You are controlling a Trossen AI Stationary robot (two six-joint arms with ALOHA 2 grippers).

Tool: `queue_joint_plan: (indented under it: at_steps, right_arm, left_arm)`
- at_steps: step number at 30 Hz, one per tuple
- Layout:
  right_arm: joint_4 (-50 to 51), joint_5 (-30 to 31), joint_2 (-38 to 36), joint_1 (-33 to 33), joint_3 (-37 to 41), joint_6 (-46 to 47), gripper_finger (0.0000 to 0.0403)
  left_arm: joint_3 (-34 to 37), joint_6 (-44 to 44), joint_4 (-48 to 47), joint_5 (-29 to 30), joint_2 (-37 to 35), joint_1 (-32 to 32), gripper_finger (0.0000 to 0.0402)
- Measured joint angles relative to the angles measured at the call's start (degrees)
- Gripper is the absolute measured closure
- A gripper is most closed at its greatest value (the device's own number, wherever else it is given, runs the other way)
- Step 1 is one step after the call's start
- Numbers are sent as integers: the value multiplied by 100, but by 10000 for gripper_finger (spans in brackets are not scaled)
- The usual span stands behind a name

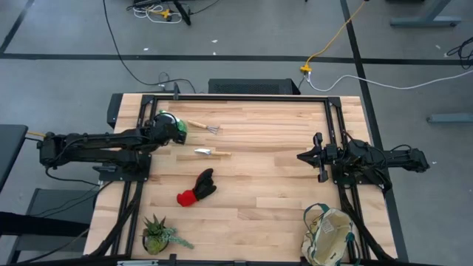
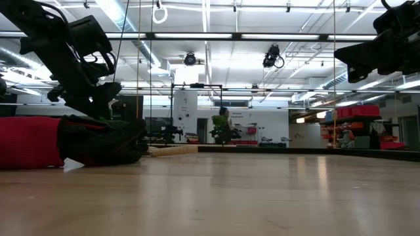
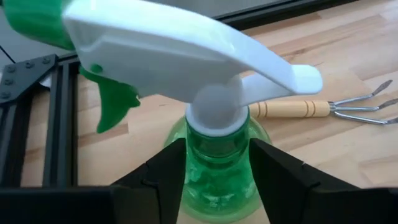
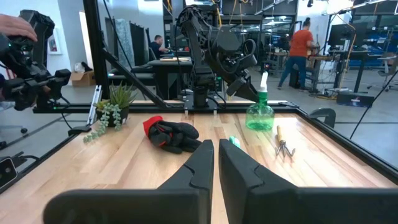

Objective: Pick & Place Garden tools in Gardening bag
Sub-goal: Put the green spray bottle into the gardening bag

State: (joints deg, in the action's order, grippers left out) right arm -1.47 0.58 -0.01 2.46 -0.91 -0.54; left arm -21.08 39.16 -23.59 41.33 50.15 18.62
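L gripper (image 3: 216,171) fingers flanking green spray bottle (image 3: 217,168), contact unclear.

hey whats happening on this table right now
The left arm's tool sits around the neck of a green spray bottle at the table's far left, fingers either side of it. The rake, trowel and red-and-black gloves lie loose on the wood. The gardening bag sits at the near right corner with nothing visibly in it. The right arm's tool waits mid-right, shut.
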Motion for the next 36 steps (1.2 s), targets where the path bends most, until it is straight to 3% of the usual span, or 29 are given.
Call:
queue_joint_plan:
  at_steps: [16, 22, 29, 36]
  right_arm:
    - [1, 0, 0, 1, 1, -1, 373]
    - [0, 0, 0, 1, 2, -1, 373]
    - [2, 0, 0, 0, 0, 0, 373]
    - [0, 0, 0, 2, 0, -2, 373]
  left_arm:
    - [0, 4, -2, 65, 2, -1, 312]
    - [0, 8, -7, 61, 2, 0, 327]
    - [0, 44, -13, -275, 2, -86, 305]
    - [-2, 68, -12, -138, -58, -448, 229]
